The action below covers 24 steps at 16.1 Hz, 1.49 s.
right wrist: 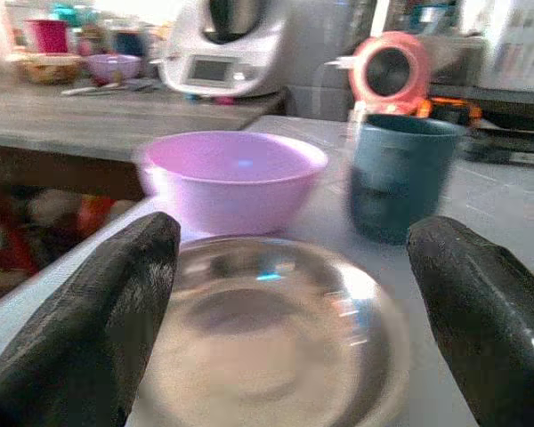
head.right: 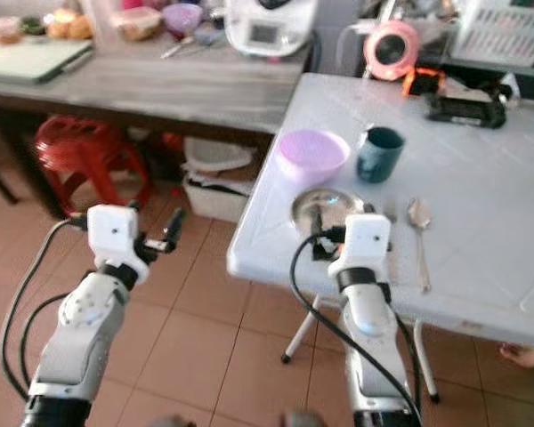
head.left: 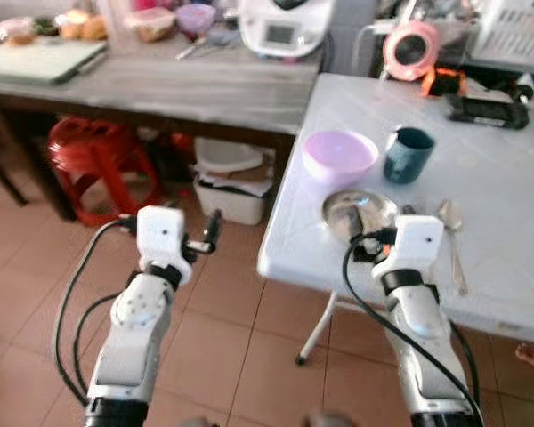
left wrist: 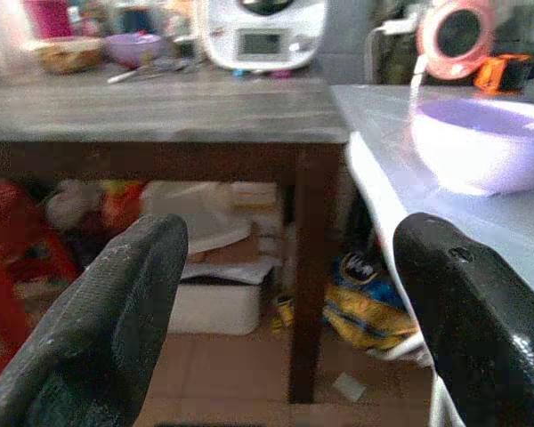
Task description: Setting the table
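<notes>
Steel plate (right wrist: 267, 334), pink bowl (right wrist: 231, 178), teal cup (right wrist: 396, 178) empty.

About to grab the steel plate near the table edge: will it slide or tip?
The steel plate looks smooth and shiny, so probably slippery. Its shallow, low rim suggests it may skid rather than tip. The right hand hangs open over it.

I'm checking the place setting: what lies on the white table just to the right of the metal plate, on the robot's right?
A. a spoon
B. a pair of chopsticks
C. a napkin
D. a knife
A: a metal spoon lies on the white table right of the steel plate, its bowl pointing away from the robot.
</notes>
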Tool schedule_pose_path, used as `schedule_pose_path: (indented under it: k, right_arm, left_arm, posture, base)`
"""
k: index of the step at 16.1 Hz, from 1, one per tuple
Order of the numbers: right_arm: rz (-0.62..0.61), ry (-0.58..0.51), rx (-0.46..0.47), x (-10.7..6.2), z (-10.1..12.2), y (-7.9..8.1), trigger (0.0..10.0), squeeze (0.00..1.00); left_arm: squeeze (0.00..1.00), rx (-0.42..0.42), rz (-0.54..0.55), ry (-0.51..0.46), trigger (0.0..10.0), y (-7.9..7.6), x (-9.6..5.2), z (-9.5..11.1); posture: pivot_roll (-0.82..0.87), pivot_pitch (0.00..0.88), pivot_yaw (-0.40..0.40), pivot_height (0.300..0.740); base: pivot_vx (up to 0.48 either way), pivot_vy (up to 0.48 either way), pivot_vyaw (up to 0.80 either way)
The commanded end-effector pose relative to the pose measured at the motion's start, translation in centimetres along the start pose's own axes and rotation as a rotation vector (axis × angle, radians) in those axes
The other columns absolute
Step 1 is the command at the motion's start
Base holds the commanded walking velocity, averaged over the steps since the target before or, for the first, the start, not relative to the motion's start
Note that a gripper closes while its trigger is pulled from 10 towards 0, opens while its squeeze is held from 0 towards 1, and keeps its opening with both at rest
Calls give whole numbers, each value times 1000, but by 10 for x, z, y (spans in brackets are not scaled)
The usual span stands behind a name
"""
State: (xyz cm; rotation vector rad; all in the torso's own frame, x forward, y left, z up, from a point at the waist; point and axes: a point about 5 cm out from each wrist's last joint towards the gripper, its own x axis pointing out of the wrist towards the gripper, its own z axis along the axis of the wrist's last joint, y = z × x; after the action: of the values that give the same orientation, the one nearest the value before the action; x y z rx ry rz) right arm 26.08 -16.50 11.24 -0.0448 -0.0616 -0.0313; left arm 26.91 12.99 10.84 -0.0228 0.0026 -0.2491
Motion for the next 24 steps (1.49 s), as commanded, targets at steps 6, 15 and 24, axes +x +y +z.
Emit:
schedule_pose_path:
  k: [6, 15, 24]
  right_arm:
    - [-46, 23, 25, 2, -1, -9, 10000, 0]
    - [-94, 84, 61, -3, -9, -11, 10000, 0]
    - [-60, 202, 154, 6, -26, -11, 10000, 0]
  left_arm:
    - [0, -26, -40, -23, 10000, -9, 3, 5]
    - [0, -21, -98, -9, 10000, -10, 0, 5]
    - [0, 3, -135, 9, 10000, -11, -2, 5]
  posture:
    - [-8, 0, 10, 740]
    - [-11, 0, 13, 740]
    - [-11, 0, 38, 740]
  base:
    - [63, 0, -443]
    - [0, 0, -665]
    - [0, 0, -89]
